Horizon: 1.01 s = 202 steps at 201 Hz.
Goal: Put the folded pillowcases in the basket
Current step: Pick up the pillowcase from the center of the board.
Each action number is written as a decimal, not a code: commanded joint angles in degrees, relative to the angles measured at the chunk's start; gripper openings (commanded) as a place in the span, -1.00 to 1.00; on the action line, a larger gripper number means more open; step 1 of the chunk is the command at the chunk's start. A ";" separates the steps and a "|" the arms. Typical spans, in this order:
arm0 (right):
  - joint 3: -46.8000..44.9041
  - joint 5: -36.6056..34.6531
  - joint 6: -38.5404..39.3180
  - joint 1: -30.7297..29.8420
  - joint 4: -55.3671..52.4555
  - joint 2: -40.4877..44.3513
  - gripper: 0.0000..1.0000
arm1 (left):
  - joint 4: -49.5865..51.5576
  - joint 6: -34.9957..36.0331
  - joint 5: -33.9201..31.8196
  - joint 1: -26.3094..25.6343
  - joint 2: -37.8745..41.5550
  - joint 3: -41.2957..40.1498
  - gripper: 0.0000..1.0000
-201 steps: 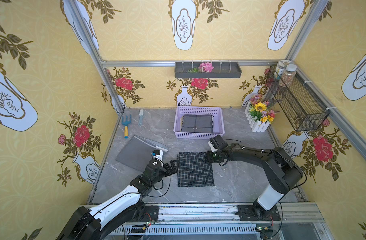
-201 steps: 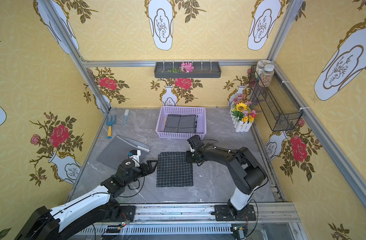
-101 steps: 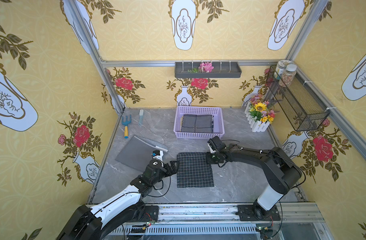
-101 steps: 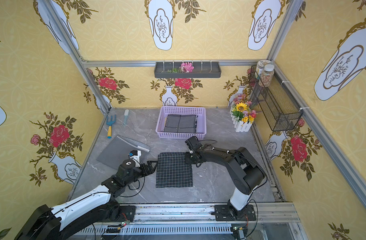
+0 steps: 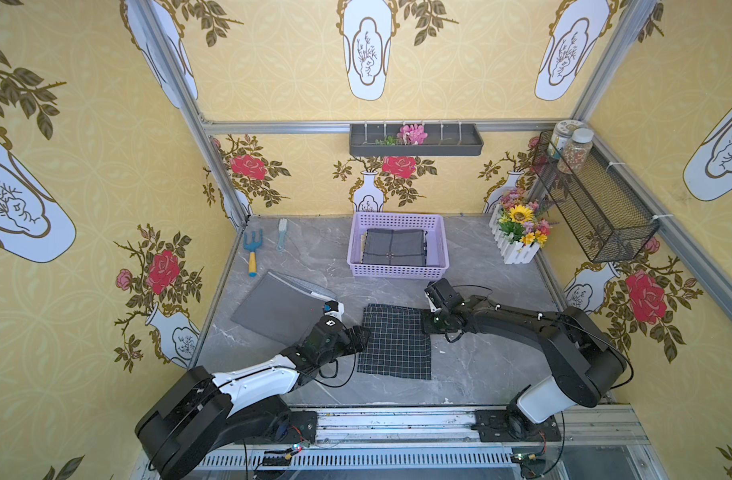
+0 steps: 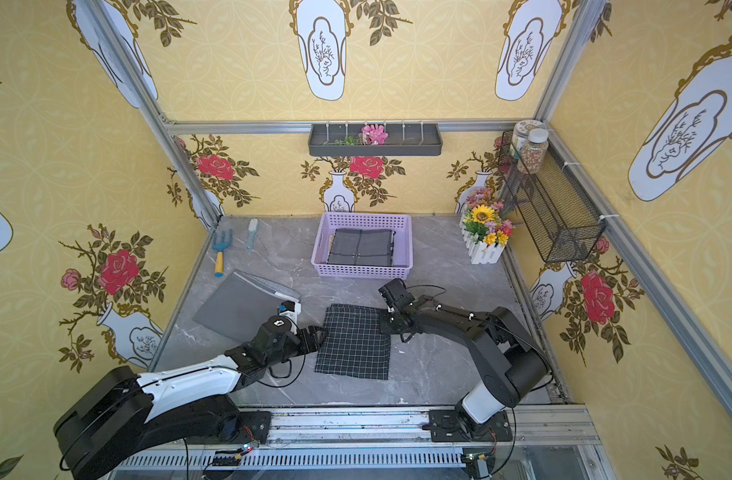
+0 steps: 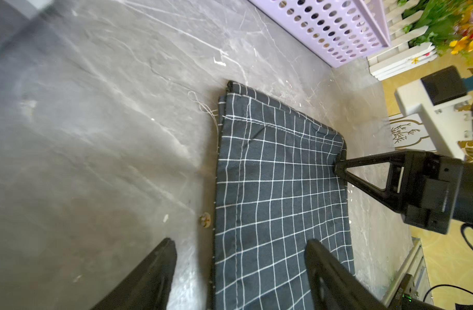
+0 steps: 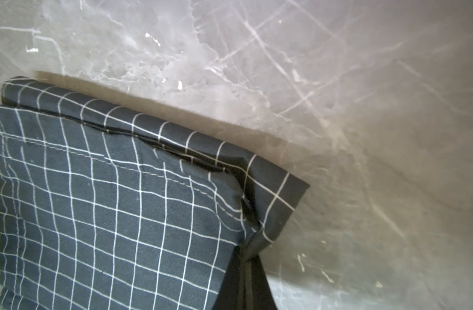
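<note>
Pillowcase (image 5: 395,343) looks soft and floppy; grip opposite edges. Right hand (image 7: 337,169) pinches one edge, left hand (image 7: 240,257) gapes astride the other.

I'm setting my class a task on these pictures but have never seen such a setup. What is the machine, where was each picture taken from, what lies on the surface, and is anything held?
Two robot arms work at a grey table, each ending in a two-fingered gripper. Both top views look down from overhead; each wrist view rides on one arm. On the table lie a folded checked pillowcase, a lavender basket with another folded cloth inside, a flat grey cloth, a hand fork, a brush and a flower box. The right gripper is shut, pinching the pillowcase's edge. The left gripper is open, straddling the opposite edge, holding nothing.
</note>
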State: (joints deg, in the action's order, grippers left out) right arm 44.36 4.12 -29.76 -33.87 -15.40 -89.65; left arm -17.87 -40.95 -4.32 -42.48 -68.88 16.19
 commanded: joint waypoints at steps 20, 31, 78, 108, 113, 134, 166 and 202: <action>-0.39 -0.70 0.13 0.29 0.63 0.70 -1.00 | -0.27 -0.26 -1.74 -1.96 -6.57 3.08 0.34; -0.42 -0.68 0.22 0.37 0.77 0.62 -1.00 | 0.39 -0.25 -1.91 -2.45 -8.08 3.93 0.30; -0.60 -0.60 0.18 0.47 1.33 0.70 -1.00 | 1.17 -2.17 -2.27 -3.90 -10.53 4.52 0.04; -0.82 -0.60 0.05 0.56 1.52 0.92 -1.00 | 1.24 -2.30 -2.28 -4.10 -10.85 4.38 -0.17; -0.87 -0.60 -0.03 0.55 1.51 1.03 -1.00 | 1.23 -2.34 -2.28 -4.10 -10.97 4.38 -0.21; -1.20 -0.68 -0.12 0.56 1.69 1.62 -1.00 | 1.23 -2.48 -2.61 -4.10 -11.34 4.45 -0.42; -1.72 -0.96 -0.24 0.72 1.87 2.37 -1.00 | 0.95 -2.47 -2.63 -4.18 -11.98 4.68 -0.66; -1.96 -0.88 -0.35 0.64 2.43 2.28 -1.00 | 0.43 -2.41 -2.62 -4.19 -12.77 4.83 -0.97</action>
State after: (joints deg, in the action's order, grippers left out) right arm 42.59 4.14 -29.76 -33.28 -14.59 -87.66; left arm -17.54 -43.55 -6.66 -46.68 -81.19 20.99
